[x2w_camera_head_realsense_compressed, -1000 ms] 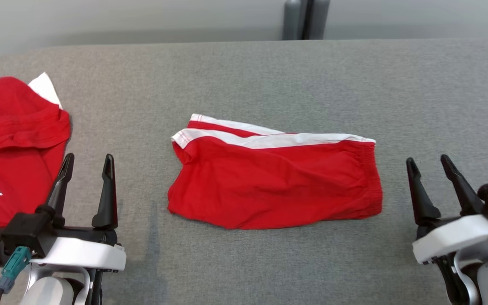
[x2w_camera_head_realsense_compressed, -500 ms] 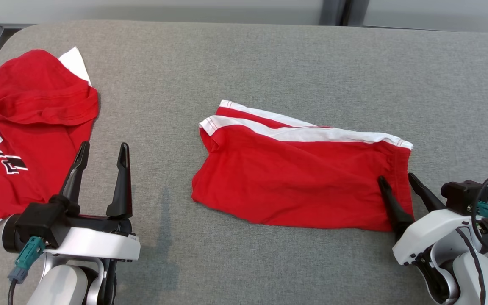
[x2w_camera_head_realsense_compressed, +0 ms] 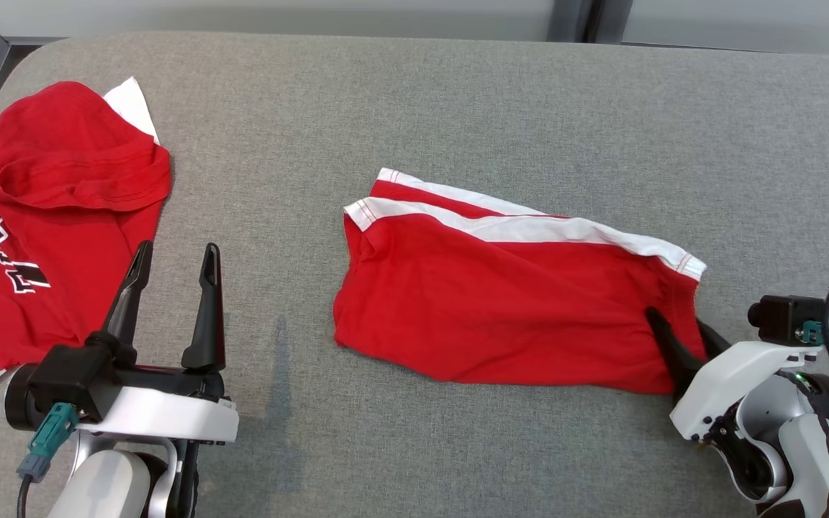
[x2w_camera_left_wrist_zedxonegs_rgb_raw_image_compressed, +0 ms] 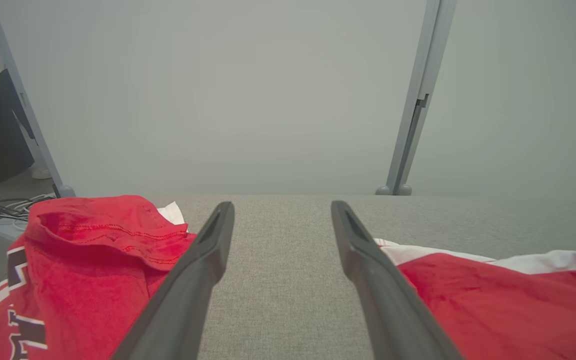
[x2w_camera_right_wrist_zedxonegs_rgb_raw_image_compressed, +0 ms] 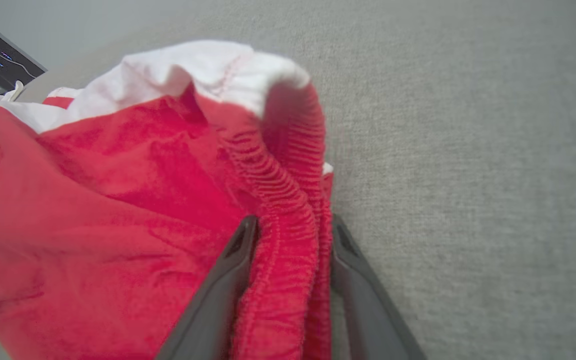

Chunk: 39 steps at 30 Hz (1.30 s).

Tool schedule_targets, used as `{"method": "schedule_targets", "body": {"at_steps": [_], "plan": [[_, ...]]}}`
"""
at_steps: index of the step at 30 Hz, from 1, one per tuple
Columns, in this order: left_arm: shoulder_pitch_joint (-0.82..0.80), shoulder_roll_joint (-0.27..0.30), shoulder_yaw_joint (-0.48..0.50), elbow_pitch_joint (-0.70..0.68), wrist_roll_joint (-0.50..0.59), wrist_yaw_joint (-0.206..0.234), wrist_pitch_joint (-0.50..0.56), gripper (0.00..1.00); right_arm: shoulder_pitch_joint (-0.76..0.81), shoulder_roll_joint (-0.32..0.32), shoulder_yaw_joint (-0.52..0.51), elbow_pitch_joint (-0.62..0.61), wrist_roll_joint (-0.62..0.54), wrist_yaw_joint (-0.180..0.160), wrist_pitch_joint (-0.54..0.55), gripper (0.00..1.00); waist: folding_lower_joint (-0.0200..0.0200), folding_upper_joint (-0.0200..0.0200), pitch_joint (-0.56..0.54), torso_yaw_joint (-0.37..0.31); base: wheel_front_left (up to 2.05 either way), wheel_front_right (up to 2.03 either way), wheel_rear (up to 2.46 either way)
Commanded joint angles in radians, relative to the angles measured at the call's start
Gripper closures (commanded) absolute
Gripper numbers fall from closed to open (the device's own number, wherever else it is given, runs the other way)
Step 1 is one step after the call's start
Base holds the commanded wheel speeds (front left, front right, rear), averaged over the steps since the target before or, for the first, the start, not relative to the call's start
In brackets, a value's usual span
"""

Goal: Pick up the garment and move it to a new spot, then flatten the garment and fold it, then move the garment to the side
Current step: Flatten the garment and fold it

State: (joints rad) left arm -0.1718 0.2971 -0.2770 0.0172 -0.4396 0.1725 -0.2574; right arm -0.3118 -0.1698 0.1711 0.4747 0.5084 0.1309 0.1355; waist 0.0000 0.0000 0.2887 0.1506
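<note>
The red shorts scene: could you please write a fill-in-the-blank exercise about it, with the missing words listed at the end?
The right gripper has a finger on each side of the shorts' gathered ____.
The left gripper is open, with ____ between its fingers.
The shirt lies on the robot's ____ side of the table.
Missing words: waistband; nothing; left.

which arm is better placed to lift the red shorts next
Right. The right claw pinches the shorts by the elastic waistband, with cloth filling the gap between its fingers. The left claw stands open over bare table between the shirt and the shorts, holding nothing.
</note>
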Motion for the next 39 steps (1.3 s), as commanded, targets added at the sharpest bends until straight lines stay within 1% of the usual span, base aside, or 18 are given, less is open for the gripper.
{"method": "schedule_targets", "body": {"at_steps": [1,8,9,15,19,22,29,32,39], "plan": [[-0.013,-0.001,0.005,0.003,0.006,-0.005,-0.005,0.00,0.053,0.016,0.036,0.059,0.019,0.000,0.056,1.00,0.0000,0.0000,0.000,-0.001,0.00,0.00,0.00],[-0.006,-0.004,0.013,0.004,0.009,-0.005,-0.005,0.00,0.060,-0.030,0.046,0.024,0.080,0.000,0.056,1.00,0.0000,0.0000,-0.005,-0.005,0.00,0.00,0.00],[-0.003,-0.005,0.015,0.003,0.010,-0.004,-0.006,0.00,0.069,-0.053,0.041,0.012,0.098,-0.002,0.061,1.00,0.0000,0.0000,-0.007,-0.007,0.00,0.00,0.00],[0.005,-0.005,0.020,-0.003,0.014,0.000,-0.006,0.00,0.093,-0.134,0.001,-0.036,0.157,-0.006,0.075,1.00,0.0000,0.0000,-0.008,-0.018,0.00,0.00,0.00],[0.005,-0.006,0.022,-0.005,0.016,0.001,-0.005,0.00,0.105,-0.180,-0.028,-0.078,0.197,-0.006,0.089,1.00,0.0000,0.0000,-0.009,-0.025,0.00,0.00,0.00],[0.005,-0.007,0.022,-0.007,0.018,0.003,-0.005,0.00,0.109,-0.199,-0.036,-0.106,0.215,-0.004,0.107,1.00,0.0000,0.0000,-0.010,-0.030,0.00,0.00,0.00],[0.008,-0.005,0.019,-0.010,0.019,0.006,-0.005,0.00,0.119,-0.199,-0.032,-0.157,0.253,0.000,0.133,1.00,0.0000,0.0000,-0.013,-0.038,0.00,0.00,0.00],[0.010,-0.003,0.019,-0.012,0.020,0.007,-0.006,0.00,0.119,-0.186,-0.029,-0.197,0.299,0.000,0.151,1.00,0.0000,0.0000,-0.013,-0.041,0.00,0.00,0.00],[0.018,0.005,0.018,-0.019,0.019,0.015,-0.003,0.00,0.132,-0.187,-0.024,-0.338,0.427,0.000,0.207,1.00,0.0000,0.0000,-0.017,-0.052,0.00,0.00,0.00]]}}
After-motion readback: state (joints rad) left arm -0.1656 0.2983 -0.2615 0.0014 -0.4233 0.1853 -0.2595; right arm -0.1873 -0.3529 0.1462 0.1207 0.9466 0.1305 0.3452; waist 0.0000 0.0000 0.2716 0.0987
